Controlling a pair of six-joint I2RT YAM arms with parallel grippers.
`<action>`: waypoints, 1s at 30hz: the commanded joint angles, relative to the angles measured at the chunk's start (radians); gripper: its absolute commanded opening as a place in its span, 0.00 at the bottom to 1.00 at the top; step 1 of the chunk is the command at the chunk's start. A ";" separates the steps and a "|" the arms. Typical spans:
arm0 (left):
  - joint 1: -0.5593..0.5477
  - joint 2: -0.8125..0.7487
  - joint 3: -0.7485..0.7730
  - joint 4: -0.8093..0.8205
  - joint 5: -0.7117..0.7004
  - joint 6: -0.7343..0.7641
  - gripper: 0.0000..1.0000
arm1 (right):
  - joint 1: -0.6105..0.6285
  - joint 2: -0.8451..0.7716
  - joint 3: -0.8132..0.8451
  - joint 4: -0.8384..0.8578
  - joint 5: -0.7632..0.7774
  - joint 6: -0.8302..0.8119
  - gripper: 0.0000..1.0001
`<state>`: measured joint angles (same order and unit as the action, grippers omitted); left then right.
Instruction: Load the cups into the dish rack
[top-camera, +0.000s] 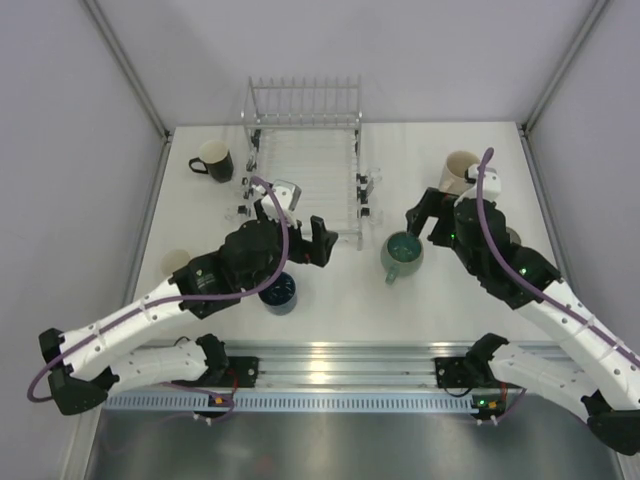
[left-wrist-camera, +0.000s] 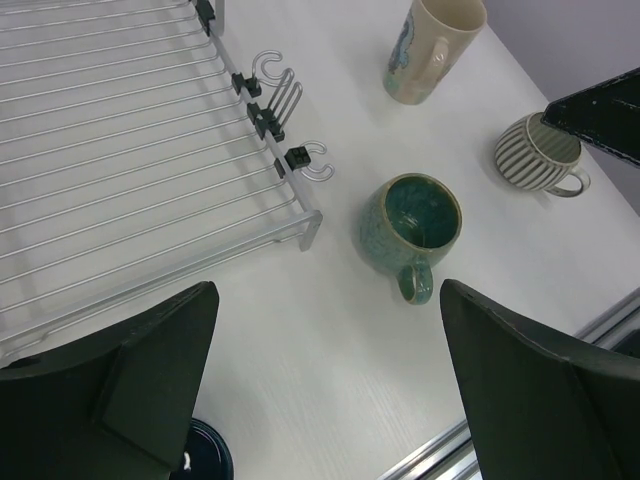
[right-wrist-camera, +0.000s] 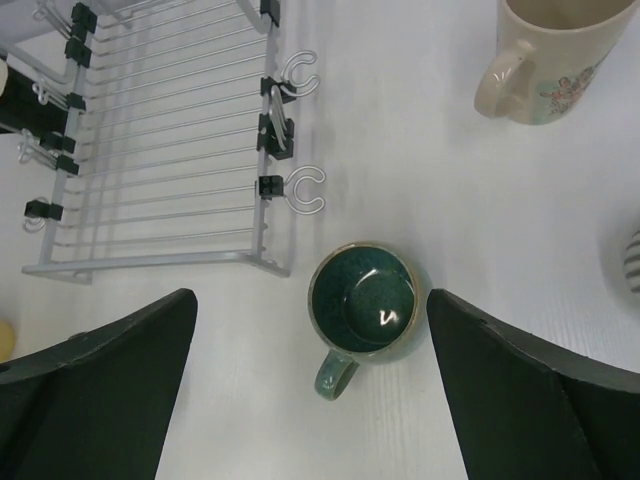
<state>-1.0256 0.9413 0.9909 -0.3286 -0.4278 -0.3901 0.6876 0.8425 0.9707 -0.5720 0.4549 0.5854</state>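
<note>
The silver wire dish rack (top-camera: 305, 170) stands at the back centre and holds no cups. A teal-green mug (top-camera: 402, 255) stands upright off its front right corner. My right gripper (top-camera: 425, 225) is open above it; in the right wrist view (right-wrist-camera: 310, 400) the mug (right-wrist-camera: 362, 298) lies between the spread fingers, untouched. My left gripper (top-camera: 298, 232) is open and empty over the rack's front edge, above the table (left-wrist-camera: 330, 400). A dark blue cup (top-camera: 279, 293) stands just below it. The black mug (top-camera: 213, 160) and tall cream cup (top-camera: 458, 172) flank the rack.
A small yellowish cup (top-camera: 178, 263) sits at the left, half hidden by my left arm. A ribbed beige mug (left-wrist-camera: 535, 152) stands right of the teal mug (left-wrist-camera: 410, 222), mostly hidden by my right arm from above. Wire hooks (right-wrist-camera: 305, 188) stick out from the rack's right side.
</note>
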 joint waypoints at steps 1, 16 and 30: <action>-0.001 -0.036 -0.014 0.060 -0.015 0.016 0.98 | 0.015 0.003 0.054 -0.012 0.079 0.016 0.99; -0.001 -0.119 -0.064 0.060 -0.022 0.004 0.98 | -0.037 0.029 0.013 -0.031 0.280 -0.197 0.99; -0.001 -0.209 -0.126 0.066 0.046 -0.009 0.98 | -0.424 0.159 -0.095 0.104 0.044 -0.230 0.91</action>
<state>-1.0256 0.7818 0.8963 -0.3138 -0.4023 -0.3912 0.3359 0.9642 0.8757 -0.5438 0.5732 0.3786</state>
